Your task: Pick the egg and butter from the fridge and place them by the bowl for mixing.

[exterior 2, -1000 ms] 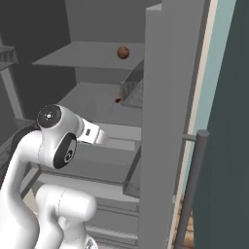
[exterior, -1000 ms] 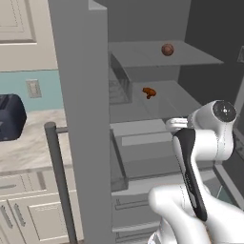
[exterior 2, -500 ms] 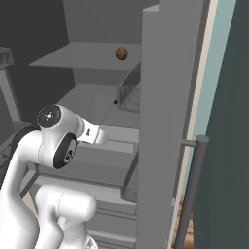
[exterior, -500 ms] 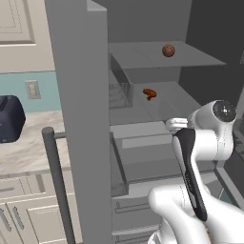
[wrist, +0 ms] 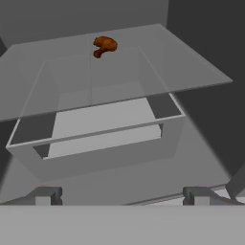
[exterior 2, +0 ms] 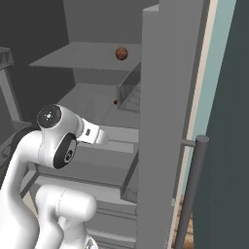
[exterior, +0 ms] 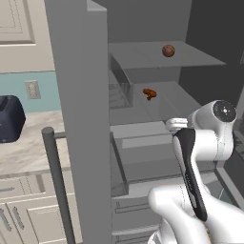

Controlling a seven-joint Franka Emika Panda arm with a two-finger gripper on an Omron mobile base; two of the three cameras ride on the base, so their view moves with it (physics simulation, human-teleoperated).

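Two dark fingertips of the gripper (wrist: 122, 195) stand spread wide at the bottom of the hand view, with nothing between them. They face a clear drawer (wrist: 100, 134) inside the fridge (exterior: 81, 119), under a glass shelf that carries an orange-brown lumpy item (wrist: 104, 45).

Nothing is picked yet, so the step in hand looks like the reach for the first item. The egg (exterior: 167, 50) sits alone on the top shelf, well above the level at which the hand is aimed. The next move therefore calls for lifting the wrist and carrying the open jaws up and in over that shelf's front edge, without knocking the shelf. I cannot find the butter or the bowl.

The fridge door stands open, its bar handle (exterior: 57, 181) toward the base. Beyond it lie a marbled counter (exterior: 24, 143) with cream cabinets, a dark appliance (exterior: 9, 118) and a teal wall.
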